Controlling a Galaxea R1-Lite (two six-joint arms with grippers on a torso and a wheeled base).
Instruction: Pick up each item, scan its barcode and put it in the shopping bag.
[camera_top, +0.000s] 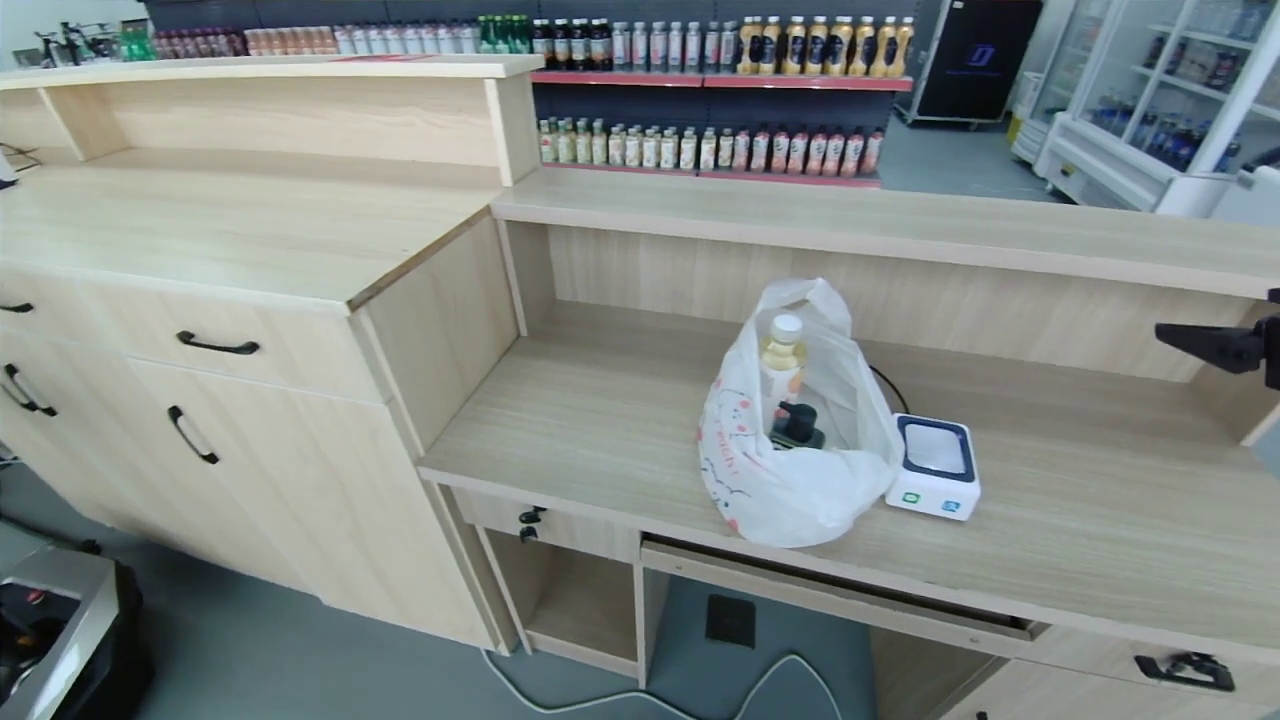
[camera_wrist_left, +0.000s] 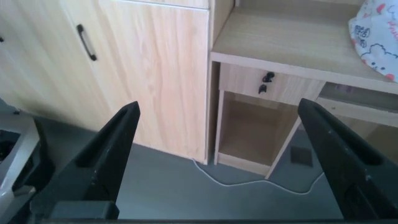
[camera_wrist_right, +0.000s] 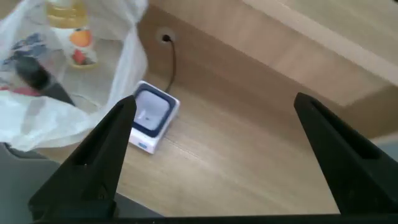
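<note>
Shopping bag (camera_top: 740, 470) half-hides a bottle (camera_top: 783, 360) and, seemingly, a dark pump-top (camera_top: 797, 427).

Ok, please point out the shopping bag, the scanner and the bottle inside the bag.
shopping bag (camera_top: 730, 450): head view, its printed side wall.
scanner (camera_top: 935, 449): head view, its top window.
bottle (camera_top: 783, 362): head view, its upper body.

Shopping bag (camera_top: 738, 472): white translucent plastic with red print, mouth open upward, standing on the desk (camera_top: 600, 420).
Bottle (camera_top: 783, 362): pale yellow contents, white cap, upright inside the bag.
Black-topped item (camera_top: 796, 428): low in the bag, just beside the bottle.
Barcode scanner (camera_top: 935, 466): small white box, dark-framed window facing up, just beside the bag's right side.
</note>
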